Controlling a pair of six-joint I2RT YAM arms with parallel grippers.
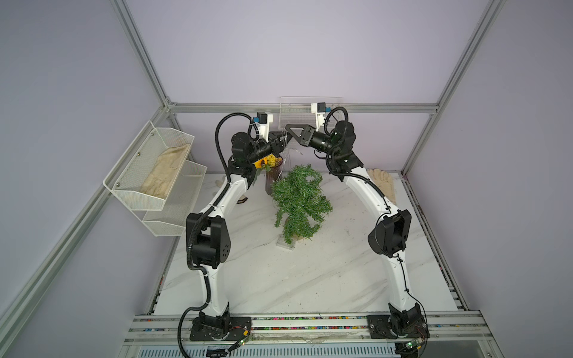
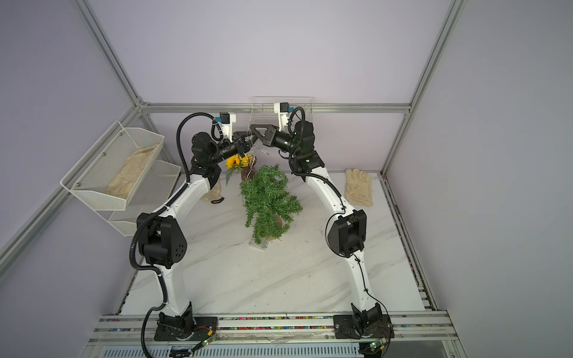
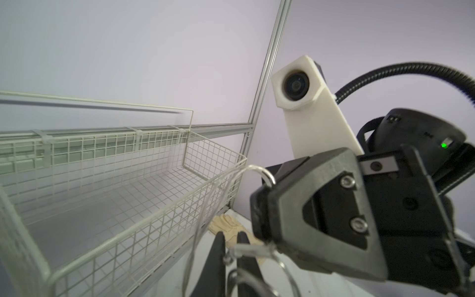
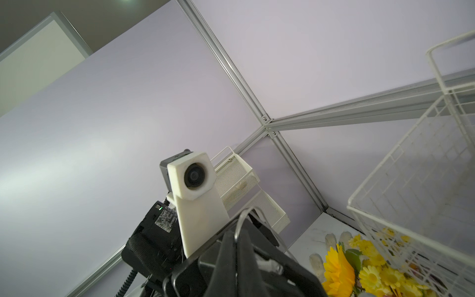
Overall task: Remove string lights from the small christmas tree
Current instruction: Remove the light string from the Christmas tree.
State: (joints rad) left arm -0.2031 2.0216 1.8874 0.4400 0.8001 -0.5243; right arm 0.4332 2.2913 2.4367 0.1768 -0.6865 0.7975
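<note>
Both grippers meet tip to tip high above the table, at the small christmas tree's 12 o'clock in both top views. The left gripper and the right gripper each have their jaws closed on the string lights. 1 wire loop arches over the right gripper's tip, and slack strands hang below. The strand's clear box lies at the tree's 6 o'clock.
</note>
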